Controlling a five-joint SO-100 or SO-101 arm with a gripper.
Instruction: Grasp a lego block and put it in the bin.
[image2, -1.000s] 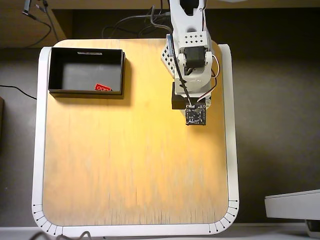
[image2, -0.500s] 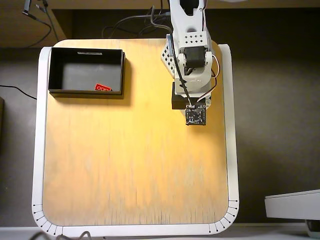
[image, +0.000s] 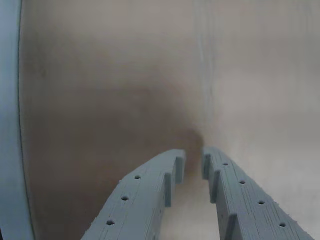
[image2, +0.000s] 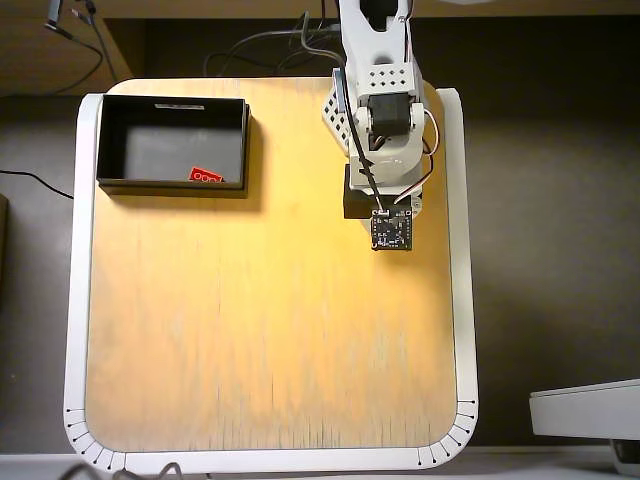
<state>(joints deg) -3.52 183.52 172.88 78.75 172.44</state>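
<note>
Red lego block (image2: 206, 176): one, inside bin (image2: 110, 140).

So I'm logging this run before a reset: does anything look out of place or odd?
Nothing stands out. The lego block lies inside the bin, and the gripper holds nothing, jaws nearly closed.

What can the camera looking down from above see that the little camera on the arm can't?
Only the overhead view shows the black bin at the table's upper left with the red lego block lying inside against its near wall, plus the white arm and its small circuit board. Only the wrist view shows the gripper: two grey fingers almost together, a narrow gap between the tips, holding nothing. Both show the wooden tabletop and its pale rim.
</note>
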